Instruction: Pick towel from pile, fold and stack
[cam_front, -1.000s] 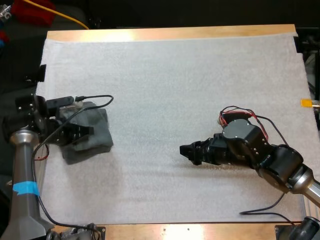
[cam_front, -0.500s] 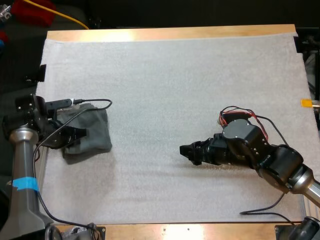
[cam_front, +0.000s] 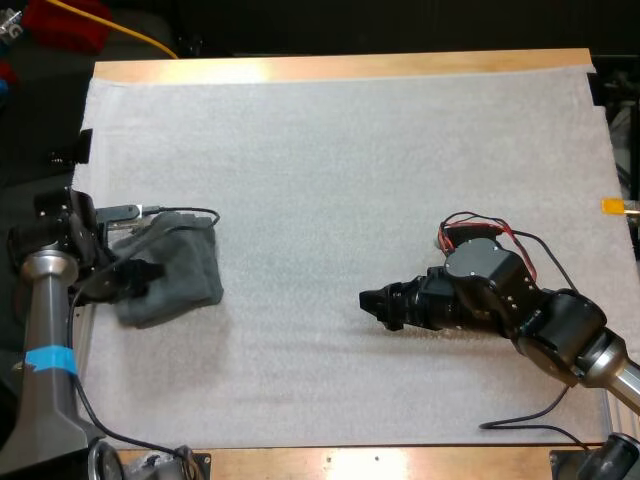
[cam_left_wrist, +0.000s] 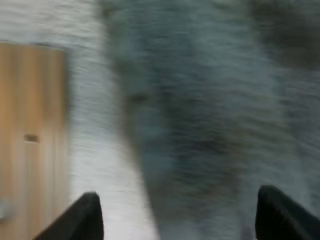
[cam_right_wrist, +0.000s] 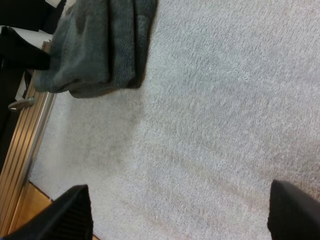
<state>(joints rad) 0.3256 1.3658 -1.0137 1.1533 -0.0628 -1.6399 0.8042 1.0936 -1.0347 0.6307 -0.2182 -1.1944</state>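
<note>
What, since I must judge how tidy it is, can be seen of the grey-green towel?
The towel is a dark grey-green, soft, terry-looking cloth. It is folded into a thick, roughly square packet with several layers showing along one rounded edge, not a flat, neat fold. It lies on the white mat, near the mat's left edge as the high view shows it. The left gripper is at its left end, fingers apart over the cloth; whether they touch it I cannot tell.

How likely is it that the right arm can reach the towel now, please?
Probably yes: only bare mat lies between the right gripper and the towel, though the left gripper is at its far side.
</note>
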